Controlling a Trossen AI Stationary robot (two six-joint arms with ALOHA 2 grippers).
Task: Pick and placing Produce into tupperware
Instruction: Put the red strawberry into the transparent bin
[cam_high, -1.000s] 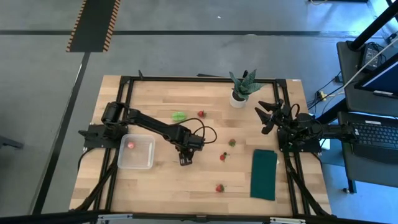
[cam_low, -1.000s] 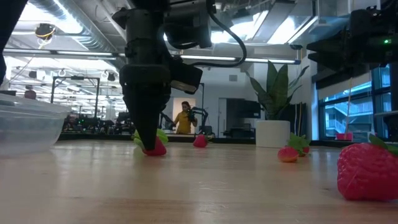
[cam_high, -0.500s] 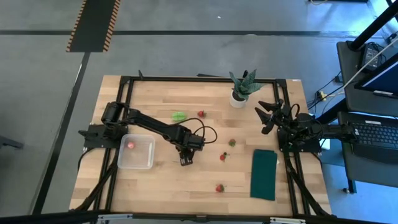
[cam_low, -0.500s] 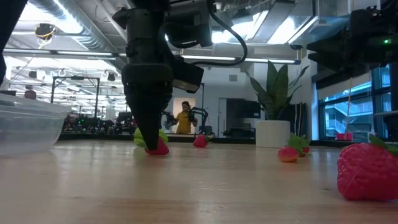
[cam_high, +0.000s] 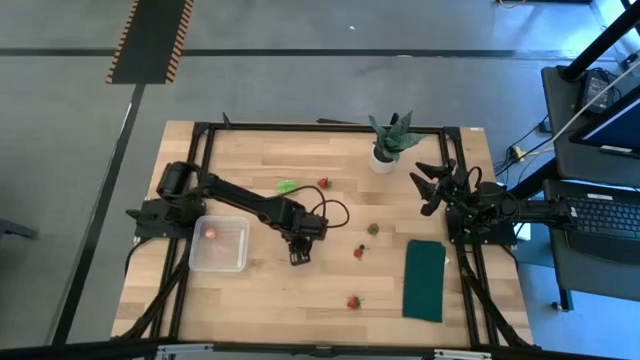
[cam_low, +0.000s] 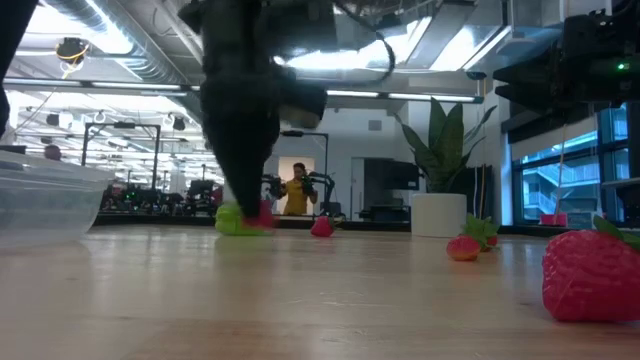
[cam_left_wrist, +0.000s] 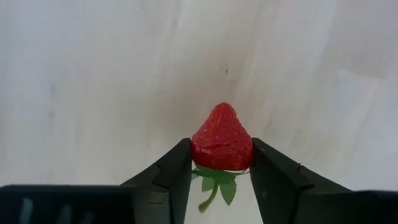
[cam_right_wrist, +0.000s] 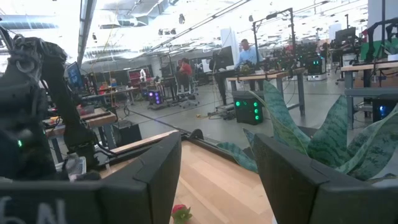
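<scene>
My left gripper (cam_high: 299, 256) is near the table's middle, right of the tupperware (cam_high: 218, 243), and is shut on a red strawberry (cam_left_wrist: 222, 138). The clear square tupperware holds one strawberry (cam_high: 210, 232). Loose on the wood lie the light green leafy piece (cam_high: 287, 186), three more strawberries (cam_high: 323, 183) (cam_high: 357, 252) (cam_high: 353, 301) and the olive-brown round piece (cam_high: 373, 229). My right gripper (cam_high: 432, 185) waits open at the table's right edge, touching nothing. My left gripper pinches the strawberry between its two fingers (cam_left_wrist: 174, 168) at the wide end (cam_left_wrist: 205, 155), just by the green top. The fingers come from above, pointing down, and the red tip points away from them. In the low view the strawberry (cam_low: 262, 211) shows slightly above the tabletop.
A spiky potted plant in a white pot (cam_high: 388, 140) stands near the far edge. A dark green cloth (cam_high: 424, 280) lies flat near the right near corner. Bare wood lies between the tupperware and my left gripper. People show in the room beyond the table.
My left gripper has risen from the tabletop with the strawberry between its fingers. The strawberry, which sat on the wood a second ago, now shows slightly above it. The motion is quick enough to blur the gripper in the low view.
</scene>
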